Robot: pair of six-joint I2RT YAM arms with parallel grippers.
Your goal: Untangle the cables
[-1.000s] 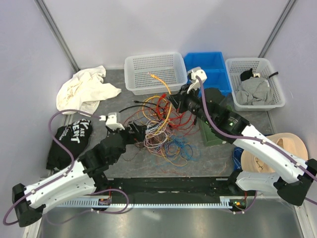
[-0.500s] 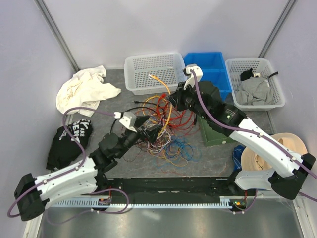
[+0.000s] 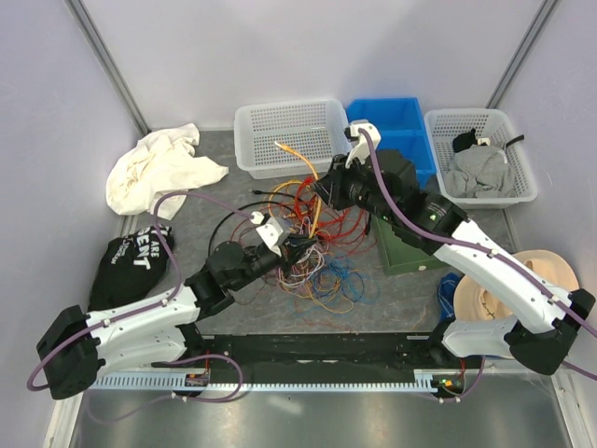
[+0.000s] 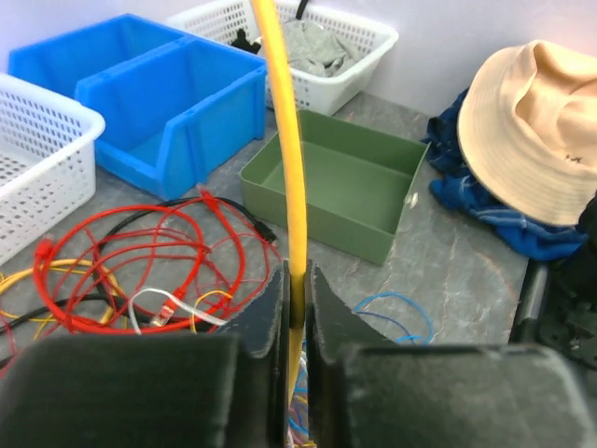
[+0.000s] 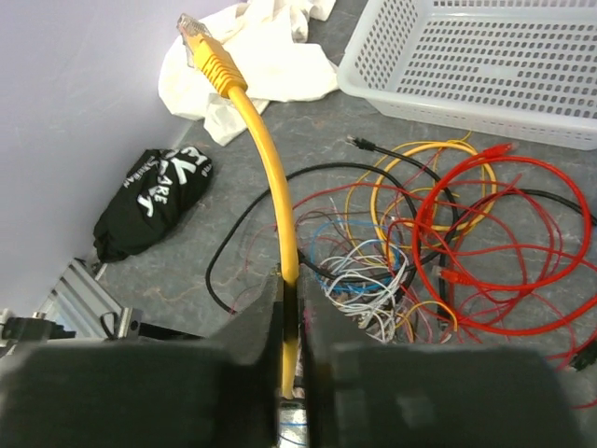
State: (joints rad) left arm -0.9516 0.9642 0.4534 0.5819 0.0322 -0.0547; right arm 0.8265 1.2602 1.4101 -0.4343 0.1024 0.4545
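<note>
The yellow cable [image 4: 284, 140] is clamped by the left gripper [image 4: 297, 303] and the right gripper [image 5: 289, 285] (jaws shut on it); the tangled cables [image 3: 322, 266] could be knotted tighter by hard pulling.

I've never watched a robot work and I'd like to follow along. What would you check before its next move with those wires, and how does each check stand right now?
1. Grip of the left pincer on the yellow cable: ok, clamped.
2. Grip of the right pincer on a yellow cable: ok, clamped.
3. The plug clear of the tangle: ok, it sticks up in the air.
4. Both pincers on the same cable: ok.
5. The tangle loosened: not ok; red, white and blue wires lie heaped together.
</note>
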